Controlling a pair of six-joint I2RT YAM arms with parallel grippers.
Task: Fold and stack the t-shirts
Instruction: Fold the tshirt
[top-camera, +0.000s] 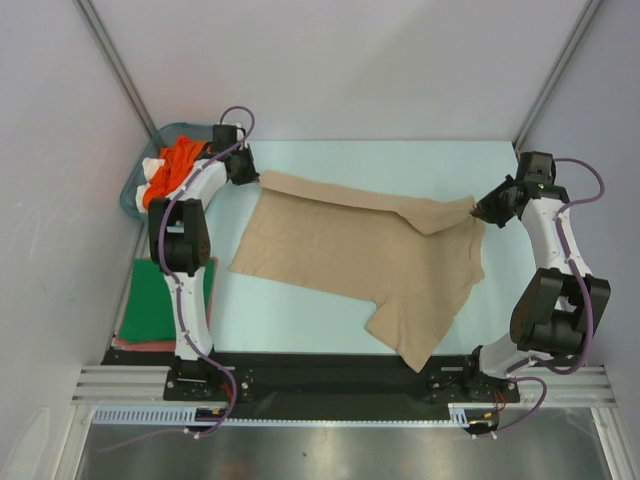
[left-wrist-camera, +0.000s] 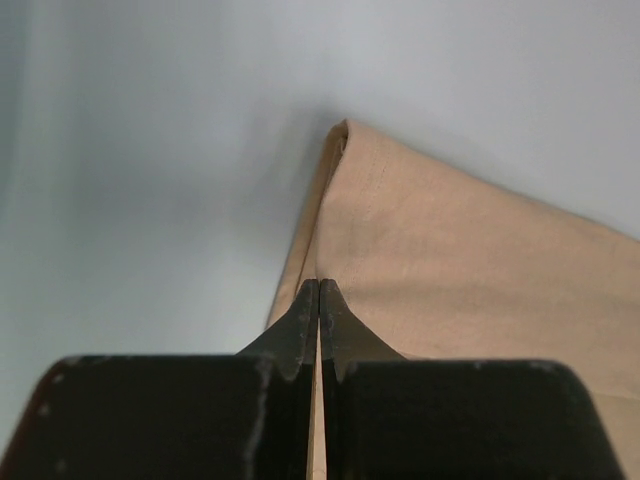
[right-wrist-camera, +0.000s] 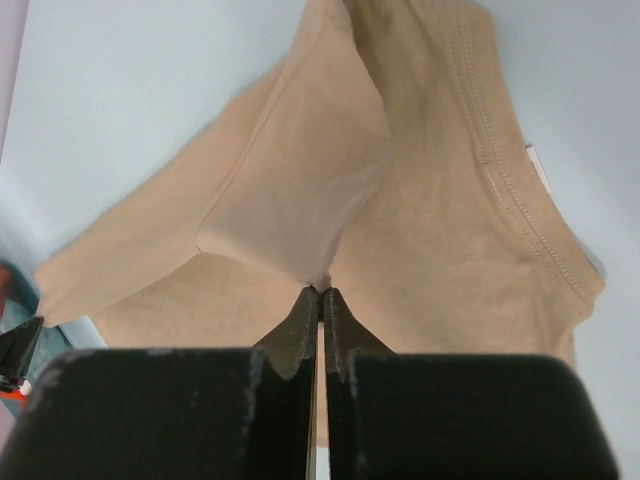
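Note:
A tan-beige t-shirt (top-camera: 360, 260) lies spread across the table, its far edge folded over. My left gripper (top-camera: 250, 172) is shut on the shirt's far left corner; the left wrist view shows the cloth (left-wrist-camera: 460, 260) pinched at the fingertips (left-wrist-camera: 318, 290). My right gripper (top-camera: 482, 208) is shut on the shirt's far right corner, the cloth (right-wrist-camera: 300, 200) bunched at its tips (right-wrist-camera: 321, 293). An orange shirt (top-camera: 178, 163) and a white one (top-camera: 153, 170) lie in the basket. A dark green shirt (top-camera: 150, 300) lies folded at the left on a reddish one (top-camera: 135, 343).
A teal plastic basket (top-camera: 135, 190) stands at the far left beside the left arm. The folded stack sits left of the left arm's base. Grey walls enclose the table on three sides.

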